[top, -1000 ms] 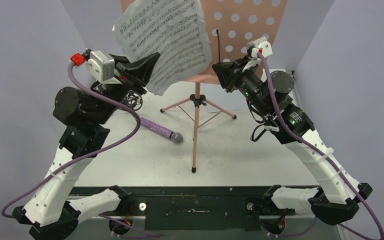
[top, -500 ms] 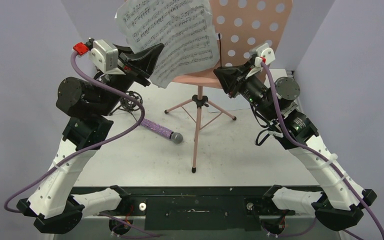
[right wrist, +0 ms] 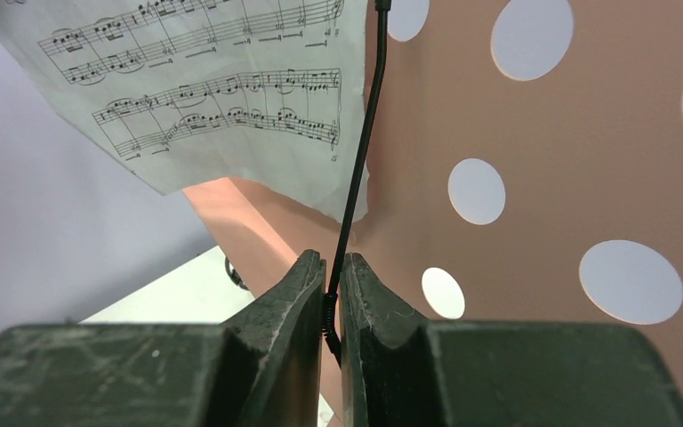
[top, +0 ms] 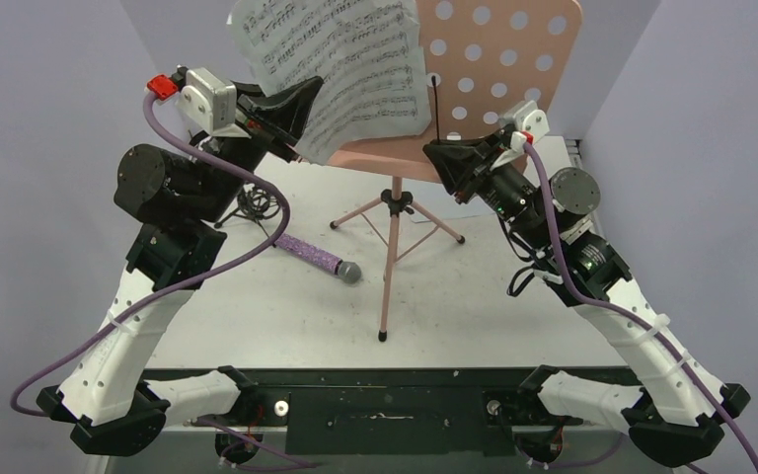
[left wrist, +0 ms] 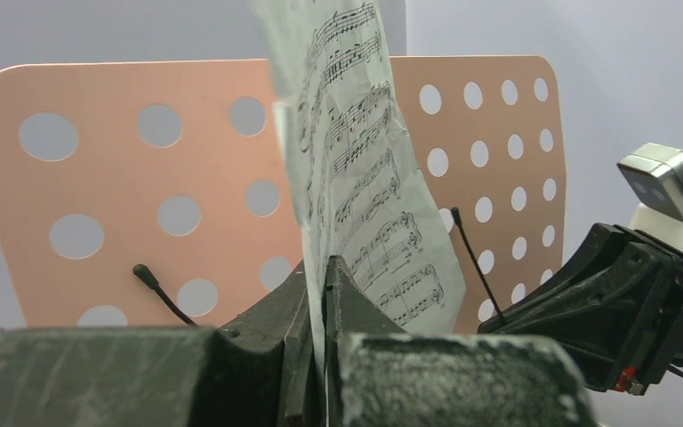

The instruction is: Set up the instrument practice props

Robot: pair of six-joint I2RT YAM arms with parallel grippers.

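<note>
Your left claw (left wrist: 324, 286) is closed on the bottom edge of a white sheet-music page (left wrist: 369, 196). The paper is pinched between both fingers with no gap showing. From that wrist camera the page rises edge-on and slightly crumpled in front of the pink perforated desk (left wrist: 187, 160). Whether it touches the desk, you cannot tell. In the overhead view the same claw (top: 306, 99) grips the page (top: 341, 59) at its lower left edge. The sheet covers the left half of the desk (top: 503, 59).

Your right claw (right wrist: 332, 289) is narrow, clamped on a thin black wire arm (right wrist: 360, 151) that stands up from the desk's lower lip. The wire runs up along the page's right edge. Overhead, this claw (top: 436, 150) sits at the bottom of the desk, just right of the page. A second wire arm (left wrist: 162, 292) leans at the left side of the desk, with nothing holding it.

Below the desk, the pink music stand (top: 389, 267) rests on three spread legs on the pale surface (top: 484, 296). One long leg reaches toward the arm bases. The purple glitter microphone (top: 311, 257) lies flat on the surface left of that leg, apart from it, with its grey head toward the leg. The small black mic holder (top: 257, 202) stands farther back and left, near the microphone's tail end. It is partly hidden behind your left arm.
</note>
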